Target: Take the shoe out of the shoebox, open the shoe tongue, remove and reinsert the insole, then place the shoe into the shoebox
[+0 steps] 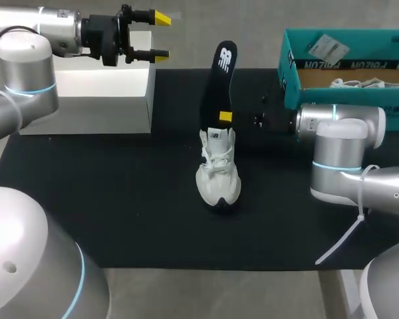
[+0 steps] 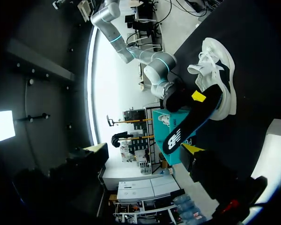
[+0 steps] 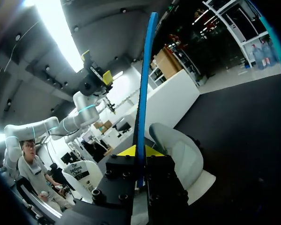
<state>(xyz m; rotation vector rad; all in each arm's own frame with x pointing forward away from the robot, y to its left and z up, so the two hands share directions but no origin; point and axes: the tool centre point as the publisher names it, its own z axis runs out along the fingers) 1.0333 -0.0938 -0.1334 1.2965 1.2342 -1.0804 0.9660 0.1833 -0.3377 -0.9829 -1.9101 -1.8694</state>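
Pinching the insole [image 1: 221, 80] upright over the shoe [image 1: 218, 176], your right gripper [image 3: 139, 151] was seemingly mid-reinsertion. Your left gripper [image 1: 161, 38] hung spread; it likely needed to steady the shoe next.

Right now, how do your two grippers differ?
The left gripper is open and empty; the right gripper is shut on the black insole. The left gripper hangs near the white box; the right gripper holds the insole upright by the white shoe. Both have yellow fingertips.
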